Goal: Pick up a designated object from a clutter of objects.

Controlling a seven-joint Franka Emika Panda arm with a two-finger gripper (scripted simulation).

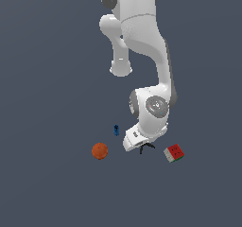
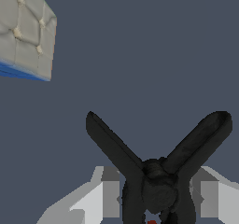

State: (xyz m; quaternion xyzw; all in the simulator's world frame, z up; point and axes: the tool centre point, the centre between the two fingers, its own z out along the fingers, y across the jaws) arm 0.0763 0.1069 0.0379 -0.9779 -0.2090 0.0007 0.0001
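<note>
The black clamp (image 2: 156,171) lies between my gripper's fingers in the wrist view, its two thin legs splayed outward and a tiny red tip at its base. My gripper (image 2: 158,202) has its grey fingers (image 2: 110,197) open on both sides of the clamp's body. In the exterior view the hand sits low over the floor, and only the clamp's black legs (image 1: 147,147) stick out from under the gripper (image 1: 141,149). The orange ball (image 1: 99,151), the tiny blue piece (image 1: 116,130) and the red, white and green cube (image 1: 174,152) lie around it.
The cube lies just to the exterior view's right of the hand and shows its white and blue faces in the wrist view (image 2: 25,31). The ball is to the exterior view's left, the blue piece beyond it. The floor is plain dark grey.
</note>
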